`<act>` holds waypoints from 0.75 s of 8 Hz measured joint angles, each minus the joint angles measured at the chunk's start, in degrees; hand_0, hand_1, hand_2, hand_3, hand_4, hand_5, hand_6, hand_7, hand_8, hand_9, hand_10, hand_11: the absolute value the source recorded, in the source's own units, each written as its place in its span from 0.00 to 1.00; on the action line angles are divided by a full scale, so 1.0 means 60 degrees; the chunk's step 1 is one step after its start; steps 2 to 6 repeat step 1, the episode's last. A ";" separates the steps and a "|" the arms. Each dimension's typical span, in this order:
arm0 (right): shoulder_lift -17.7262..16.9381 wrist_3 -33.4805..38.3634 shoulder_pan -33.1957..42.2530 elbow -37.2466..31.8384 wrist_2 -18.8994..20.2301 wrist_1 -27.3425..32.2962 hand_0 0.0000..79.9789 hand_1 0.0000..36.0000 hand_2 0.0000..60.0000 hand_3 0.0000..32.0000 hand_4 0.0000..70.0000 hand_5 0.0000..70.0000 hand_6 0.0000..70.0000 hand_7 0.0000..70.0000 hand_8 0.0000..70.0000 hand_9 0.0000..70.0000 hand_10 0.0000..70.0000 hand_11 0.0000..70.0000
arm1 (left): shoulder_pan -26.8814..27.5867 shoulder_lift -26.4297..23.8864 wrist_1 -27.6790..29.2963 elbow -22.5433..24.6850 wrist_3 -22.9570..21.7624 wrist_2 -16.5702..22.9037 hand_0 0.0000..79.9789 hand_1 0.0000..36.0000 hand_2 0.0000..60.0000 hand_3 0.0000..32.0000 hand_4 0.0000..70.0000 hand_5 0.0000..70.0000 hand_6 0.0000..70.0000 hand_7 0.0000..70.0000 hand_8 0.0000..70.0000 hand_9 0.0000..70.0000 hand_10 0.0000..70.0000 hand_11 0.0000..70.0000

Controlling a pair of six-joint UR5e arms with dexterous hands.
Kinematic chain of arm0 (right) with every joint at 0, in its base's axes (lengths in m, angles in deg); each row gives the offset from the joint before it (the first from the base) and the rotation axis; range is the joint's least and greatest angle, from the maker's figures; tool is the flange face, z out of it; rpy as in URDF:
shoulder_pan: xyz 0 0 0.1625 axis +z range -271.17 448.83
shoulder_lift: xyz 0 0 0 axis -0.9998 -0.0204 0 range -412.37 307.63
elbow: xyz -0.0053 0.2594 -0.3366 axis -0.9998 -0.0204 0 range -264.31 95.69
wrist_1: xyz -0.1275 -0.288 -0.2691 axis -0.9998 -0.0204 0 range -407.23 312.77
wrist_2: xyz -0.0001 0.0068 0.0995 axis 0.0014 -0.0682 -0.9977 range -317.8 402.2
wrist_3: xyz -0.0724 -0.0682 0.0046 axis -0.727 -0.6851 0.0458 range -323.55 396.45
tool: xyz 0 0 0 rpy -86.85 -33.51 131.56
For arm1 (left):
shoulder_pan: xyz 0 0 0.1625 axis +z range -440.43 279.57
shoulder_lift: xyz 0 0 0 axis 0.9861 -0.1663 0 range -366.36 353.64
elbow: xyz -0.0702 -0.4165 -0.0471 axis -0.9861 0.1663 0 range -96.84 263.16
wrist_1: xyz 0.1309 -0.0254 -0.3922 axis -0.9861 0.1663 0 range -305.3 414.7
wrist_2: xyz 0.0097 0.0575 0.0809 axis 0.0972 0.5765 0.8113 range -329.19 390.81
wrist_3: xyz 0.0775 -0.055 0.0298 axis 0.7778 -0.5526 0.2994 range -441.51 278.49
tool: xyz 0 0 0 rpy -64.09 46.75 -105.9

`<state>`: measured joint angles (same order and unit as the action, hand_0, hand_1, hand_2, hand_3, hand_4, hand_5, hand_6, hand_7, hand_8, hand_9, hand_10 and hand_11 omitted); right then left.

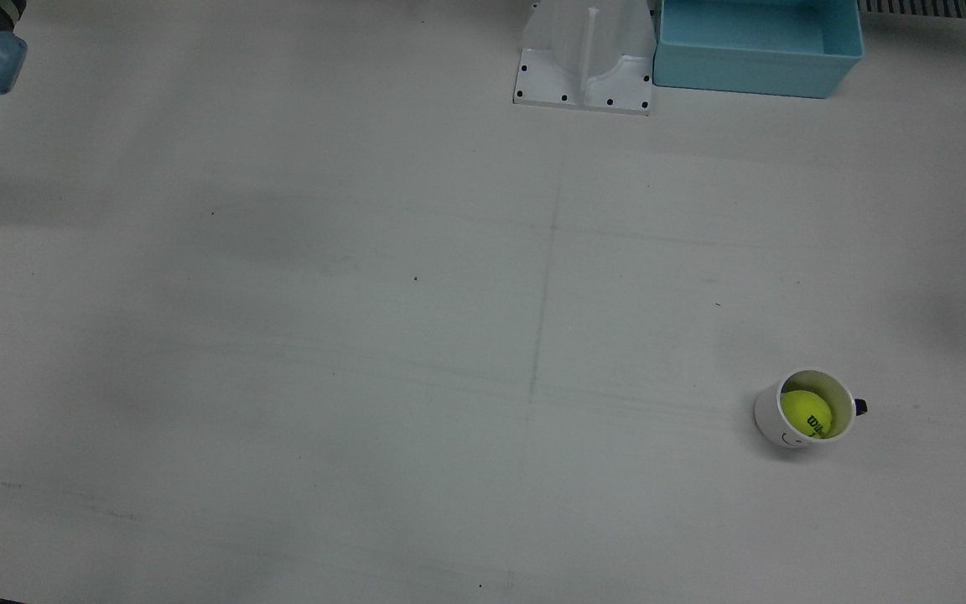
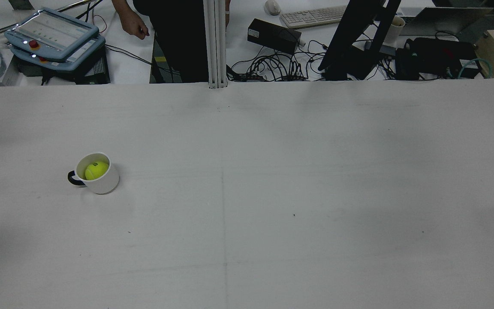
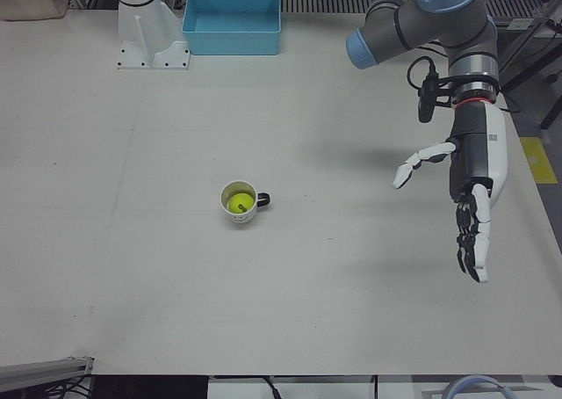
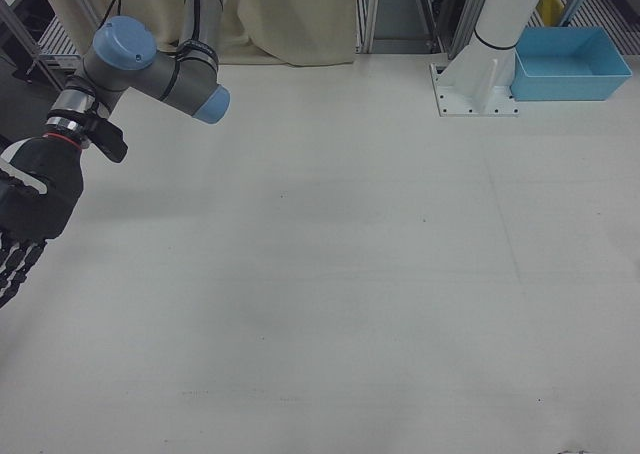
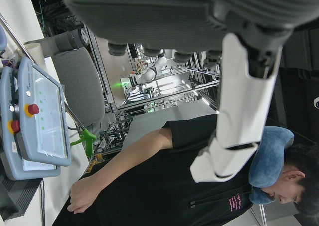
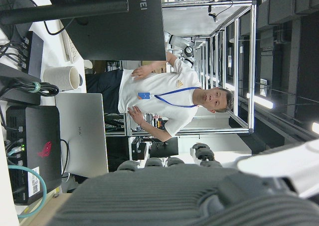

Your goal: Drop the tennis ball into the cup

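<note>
Grey arms w/ blue caps; left hand (image 3: 465, 188) black-white.

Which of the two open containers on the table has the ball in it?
The white mug, standing alone mid-table, holds the tennis ball. The blue bin by the pedestal shows nothing inside.
</note>
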<state>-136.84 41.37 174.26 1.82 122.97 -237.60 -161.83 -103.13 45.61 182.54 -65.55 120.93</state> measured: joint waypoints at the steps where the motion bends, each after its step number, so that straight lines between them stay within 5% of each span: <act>1: 0.0000 0.0000 0.0000 0.0000 0.0000 0.0000 0.00 0.00 0.00 0.00 0.00 0.00 0.00 0.00 0.00 0.00 0.00 0.00 | -0.0129 0.0114 0.0118 -0.0019 -0.0004 0.0054 0.76 1.00 0.80 0.00 0.00 0.14 0.04 0.00 0.00 0.00 0.00 0.04; 6: 0.0000 0.0000 0.0000 0.0000 0.0000 0.0000 0.00 0.00 0.00 0.00 0.00 0.00 0.00 0.00 0.00 0.00 0.00 0.00 | -0.0129 0.0114 0.0118 -0.0019 -0.0004 0.0054 0.76 1.00 0.80 0.00 0.00 0.14 0.04 0.00 0.00 0.00 0.00 0.04</act>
